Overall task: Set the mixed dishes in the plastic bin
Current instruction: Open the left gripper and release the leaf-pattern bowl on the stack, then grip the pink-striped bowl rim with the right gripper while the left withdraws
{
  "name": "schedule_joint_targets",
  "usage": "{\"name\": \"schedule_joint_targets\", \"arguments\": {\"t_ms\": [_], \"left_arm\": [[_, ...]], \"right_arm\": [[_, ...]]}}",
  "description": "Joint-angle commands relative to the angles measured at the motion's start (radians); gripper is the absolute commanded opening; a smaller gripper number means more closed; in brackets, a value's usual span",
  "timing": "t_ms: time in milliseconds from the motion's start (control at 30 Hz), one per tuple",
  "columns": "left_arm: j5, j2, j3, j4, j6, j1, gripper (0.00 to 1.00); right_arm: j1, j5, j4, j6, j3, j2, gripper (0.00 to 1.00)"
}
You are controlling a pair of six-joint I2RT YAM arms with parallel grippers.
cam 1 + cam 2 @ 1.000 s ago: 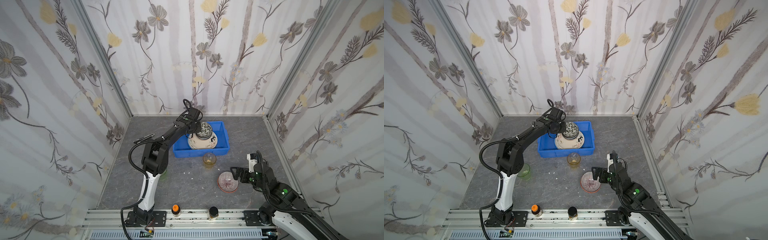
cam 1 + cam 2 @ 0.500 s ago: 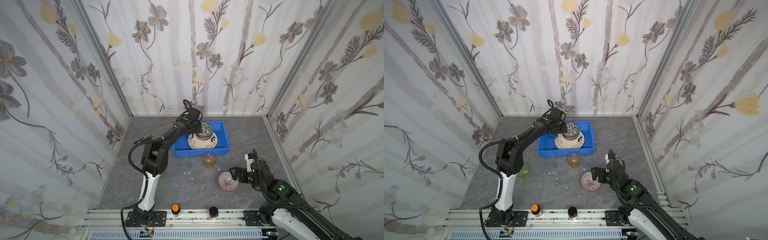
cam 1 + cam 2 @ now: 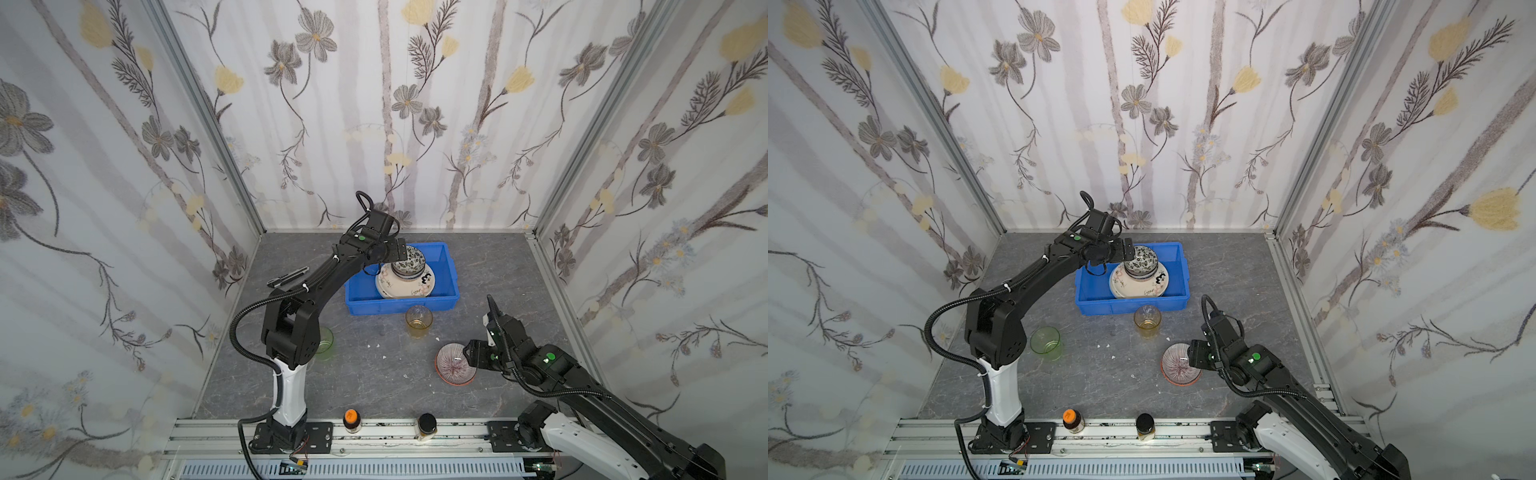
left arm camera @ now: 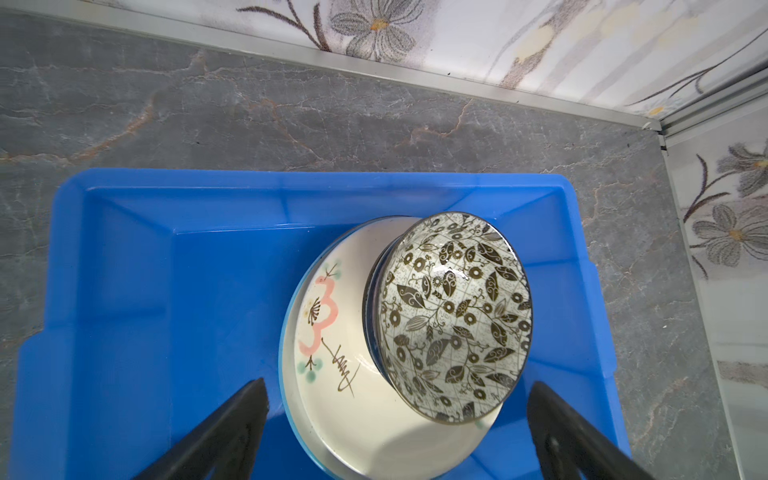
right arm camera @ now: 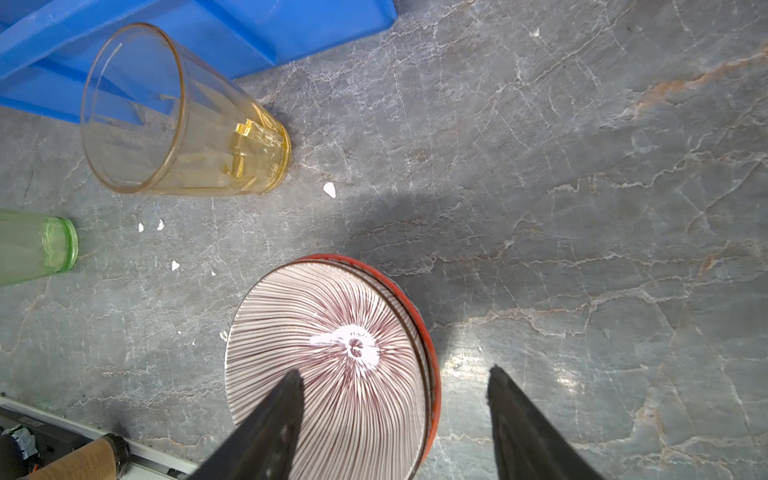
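The blue plastic bin (image 3: 357, 299) (image 4: 124, 291) holds a cream plate (image 3: 405, 284) (image 4: 332, 374) with a black-white leaf bowl (image 3: 409, 262) (image 4: 453, 316) stacked on it. My left gripper (image 3: 395, 251) (image 4: 397, 382) hovers open over them, touching neither. An orange-rimmed striped bowl (image 3: 453, 363) (image 5: 332, 353) sits on the floor at the front right. My right gripper (image 3: 471, 353) (image 5: 395, 370) is open and straddles the bowl's rim, one finger over the inside and one outside. An amber tumbler (image 3: 419, 320) (image 5: 178, 124) stands in front of the bin. A green tumbler (image 3: 1046, 340) stands by the left arm's base.
Two small jars, one orange-lidded (image 3: 351, 417) and one black-lidded (image 3: 427, 424), stand on the front rail. A black pen-like tool (image 3: 289, 276) lies left of the bin. White crumbs dot the grey floor. Patterned walls close in three sides.
My left gripper has opened and let the leaf bowl go onto the stack in the bin. My right gripper has come down over the striped bowl's rim, and its jaws have narrowed.
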Motion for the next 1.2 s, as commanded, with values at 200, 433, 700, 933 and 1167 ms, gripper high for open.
{"name": "schedule_joint_targets", "arguments": {"t_ms": [200, 433, 700, 933, 1167], "left_arm": [[0.035, -0.058, -0.042, 0.011, -0.010, -0.026, 1.00], [0.041, -0.068, -0.048, 0.010, -0.013, -0.035, 1.00], [0.042, -0.075, -0.061, 0.010, -0.015, -0.046, 1.00], [0.034, -0.080, -0.083, 0.012, -0.017, -0.047, 1.00], [0.033, -0.088, -0.101, 0.012, -0.024, -0.052, 1.00]], "right_arm": [[0.022, 0.000, -0.009, 0.020, 0.000, 0.033, 0.44], [0.033, 0.013, 0.000, 0.026, -0.011, 0.059, 0.35], [0.042, 0.017, 0.012, 0.029, -0.012, 0.083, 0.26], [0.046, 0.018, 0.017, 0.021, -0.008, 0.107, 0.21], [0.047, 0.020, 0.022, 0.015, -0.003, 0.126, 0.18]]}}
